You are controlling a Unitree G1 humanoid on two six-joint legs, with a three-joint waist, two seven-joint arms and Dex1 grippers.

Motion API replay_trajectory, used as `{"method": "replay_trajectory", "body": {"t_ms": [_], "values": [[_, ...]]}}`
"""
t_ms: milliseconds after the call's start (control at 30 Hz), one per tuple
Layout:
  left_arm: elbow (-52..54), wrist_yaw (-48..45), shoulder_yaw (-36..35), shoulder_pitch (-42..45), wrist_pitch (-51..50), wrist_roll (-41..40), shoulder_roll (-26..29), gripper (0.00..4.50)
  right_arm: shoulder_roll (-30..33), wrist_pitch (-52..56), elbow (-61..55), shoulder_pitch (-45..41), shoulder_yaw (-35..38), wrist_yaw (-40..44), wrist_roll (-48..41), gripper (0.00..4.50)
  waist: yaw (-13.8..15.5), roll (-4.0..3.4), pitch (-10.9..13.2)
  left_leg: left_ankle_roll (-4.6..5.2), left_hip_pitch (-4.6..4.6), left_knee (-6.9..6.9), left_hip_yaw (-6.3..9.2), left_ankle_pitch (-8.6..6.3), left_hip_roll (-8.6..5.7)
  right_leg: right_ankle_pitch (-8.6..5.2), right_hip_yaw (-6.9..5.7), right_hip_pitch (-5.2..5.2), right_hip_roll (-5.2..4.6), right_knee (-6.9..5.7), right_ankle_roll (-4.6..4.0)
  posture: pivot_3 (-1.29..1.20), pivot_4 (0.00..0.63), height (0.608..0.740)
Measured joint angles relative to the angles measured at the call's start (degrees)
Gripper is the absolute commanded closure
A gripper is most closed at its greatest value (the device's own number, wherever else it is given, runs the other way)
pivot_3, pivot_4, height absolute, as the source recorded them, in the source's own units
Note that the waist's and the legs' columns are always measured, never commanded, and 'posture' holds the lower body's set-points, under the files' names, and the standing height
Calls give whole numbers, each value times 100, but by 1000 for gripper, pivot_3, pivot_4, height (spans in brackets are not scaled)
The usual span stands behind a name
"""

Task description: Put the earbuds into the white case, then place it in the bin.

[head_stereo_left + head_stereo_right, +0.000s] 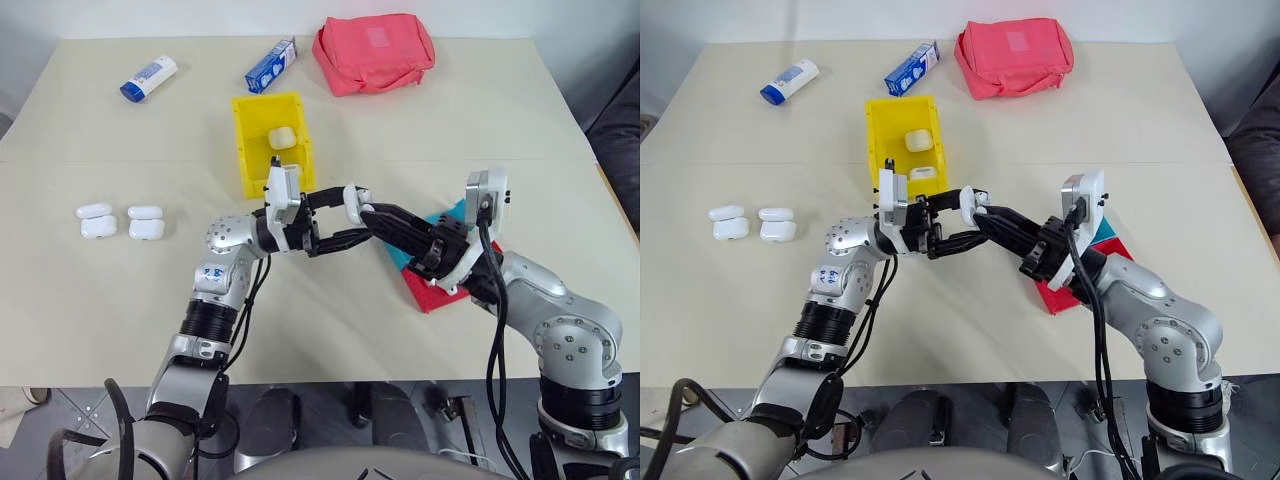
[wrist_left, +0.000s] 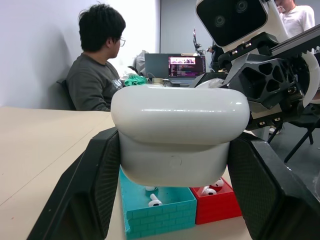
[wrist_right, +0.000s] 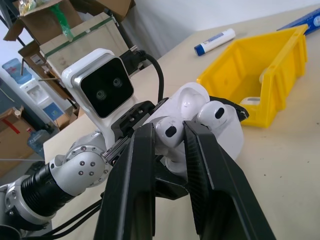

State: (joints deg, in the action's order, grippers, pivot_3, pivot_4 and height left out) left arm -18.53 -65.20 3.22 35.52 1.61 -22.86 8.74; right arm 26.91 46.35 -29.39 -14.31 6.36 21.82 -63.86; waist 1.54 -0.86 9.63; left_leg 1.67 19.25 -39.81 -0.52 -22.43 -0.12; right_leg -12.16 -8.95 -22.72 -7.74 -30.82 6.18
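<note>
White glossy plastic earbud case (image 2: pixel 180 135), lid open, is clamped between the left gripper (image 1: pixel 335 215)'s two black fingers and held above the beige tabletop (image 1: pixel 100 300), apparently to present its sockets. Right gripper (image 3: pixel 170 145) pinches a small white stemmed earbud (image 3: pixel 167 131) at the case mouth; insertion is judged under way. Head views place the bright yellow tall-walled bin (image 1: pixel 245 160) just beyond, already containing cases. Left wrist view alone reveals loose earbuds in the shallow teal tray (image 2: pixel 160 210) and red tray (image 2: pixel 217 205).
</note>
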Motion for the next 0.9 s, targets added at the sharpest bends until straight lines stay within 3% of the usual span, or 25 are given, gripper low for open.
{"method": "replay_trajectory", "body": {"t_ms": [333, 900], "values": [[-32, -55, -40, -26, 17, 17, 94, 1698, -37, 291, 171, -223, -42, -173, -153, 4034, -3, 0, 0, 1, 2, 4, 0, -1, 0, -1, 1, -4, -4, 0, -2, 0, 150, 740], [-31, -389, -35, -72, 43, 16, 189, 1698, 319, 608, 297, -448, -127, 247, -152, 4034, -1, 0, 0, 1, 3, 9, 0, -2, 0, -1, 0, -5, -7, 6, -2, 0, 150, 740]]}}
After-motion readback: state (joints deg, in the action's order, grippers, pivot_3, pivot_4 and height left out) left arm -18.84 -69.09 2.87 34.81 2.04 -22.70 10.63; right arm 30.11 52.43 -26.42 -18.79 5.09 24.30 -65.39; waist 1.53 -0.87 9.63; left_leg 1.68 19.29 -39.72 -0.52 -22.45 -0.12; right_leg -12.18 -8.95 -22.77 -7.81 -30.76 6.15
